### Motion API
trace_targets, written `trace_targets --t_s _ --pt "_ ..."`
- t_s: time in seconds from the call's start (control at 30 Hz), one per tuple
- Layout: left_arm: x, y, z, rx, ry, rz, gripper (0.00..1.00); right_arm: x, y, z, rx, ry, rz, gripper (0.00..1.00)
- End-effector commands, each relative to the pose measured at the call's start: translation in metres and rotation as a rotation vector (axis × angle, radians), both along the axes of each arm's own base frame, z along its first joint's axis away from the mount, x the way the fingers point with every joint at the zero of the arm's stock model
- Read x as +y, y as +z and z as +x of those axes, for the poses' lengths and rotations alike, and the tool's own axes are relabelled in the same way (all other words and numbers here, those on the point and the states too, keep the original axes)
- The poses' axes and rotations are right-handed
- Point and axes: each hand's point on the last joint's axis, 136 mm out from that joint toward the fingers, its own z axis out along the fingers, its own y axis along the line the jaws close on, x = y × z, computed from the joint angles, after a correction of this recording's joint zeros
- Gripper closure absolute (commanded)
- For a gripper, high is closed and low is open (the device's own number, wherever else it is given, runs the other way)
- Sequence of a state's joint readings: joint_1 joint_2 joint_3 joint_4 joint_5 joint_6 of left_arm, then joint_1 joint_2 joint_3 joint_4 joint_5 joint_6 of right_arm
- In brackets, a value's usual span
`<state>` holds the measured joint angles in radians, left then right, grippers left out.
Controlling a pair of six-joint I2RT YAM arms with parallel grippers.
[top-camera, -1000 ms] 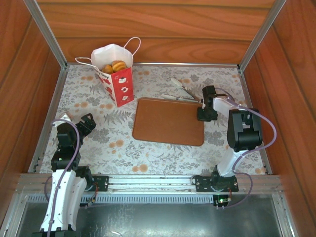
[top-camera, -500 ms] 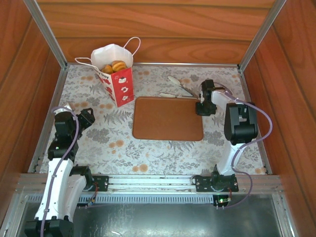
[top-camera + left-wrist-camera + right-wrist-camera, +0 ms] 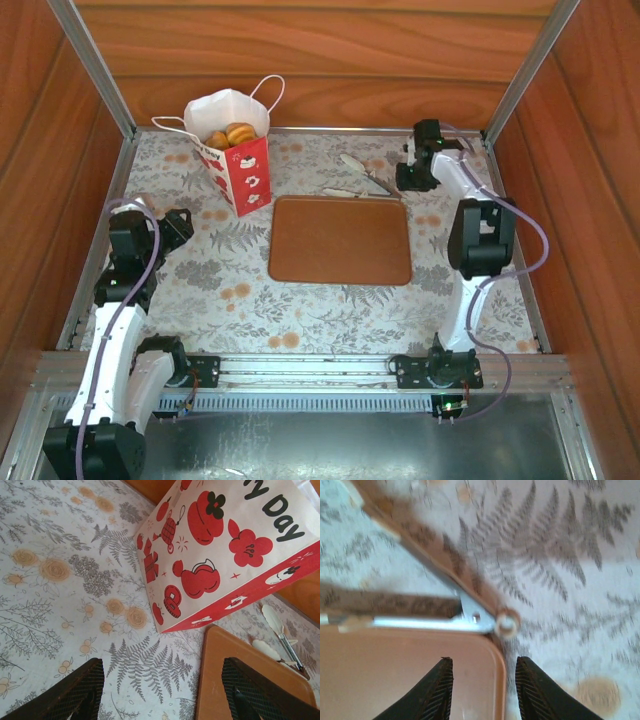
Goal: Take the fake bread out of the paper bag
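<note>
One white bag (image 3: 225, 555) with red fruit prints stands upright on the counter (image 3: 50, 605) just ahead of my left tool (image 3: 162, 685), and its black lettering ends in "y Day". Toy bread (image 3: 232, 134) sits inside at its open mouth; I make out a few golden pieces but cannot count them. My left tool stands partly open, gripping nothing. One brown tray (image 3: 395, 665) lies under my right tool (image 3: 484, 685), whose fingers stand narrowly apart with nothing between them. One pair of tongs (image 3: 470, 615) lies just beyond.
</note>
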<state>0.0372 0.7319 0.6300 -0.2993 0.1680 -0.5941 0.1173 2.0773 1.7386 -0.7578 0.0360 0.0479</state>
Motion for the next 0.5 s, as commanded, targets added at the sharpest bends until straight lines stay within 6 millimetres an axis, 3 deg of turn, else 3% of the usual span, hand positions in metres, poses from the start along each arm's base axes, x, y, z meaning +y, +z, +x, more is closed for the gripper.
trace_targets --t_s 0.0,0.23,0.47 --pt "-0.005 0.014 0.000 -0.034 -0.034 -0.006 0.34 0.010 -0.018 0.007 0.054 0.074 0.035 0.59" --pt "-0.010 0.020 -0.004 -0.058 -0.063 -0.008 0.34 0.029 -0.032 0.035 0.061 0.130 0.103 0.55" --pt "-0.011 0.023 -0.008 -0.065 -0.066 -0.003 0.34 0.046 -0.049 0.046 0.096 0.188 0.115 0.54"
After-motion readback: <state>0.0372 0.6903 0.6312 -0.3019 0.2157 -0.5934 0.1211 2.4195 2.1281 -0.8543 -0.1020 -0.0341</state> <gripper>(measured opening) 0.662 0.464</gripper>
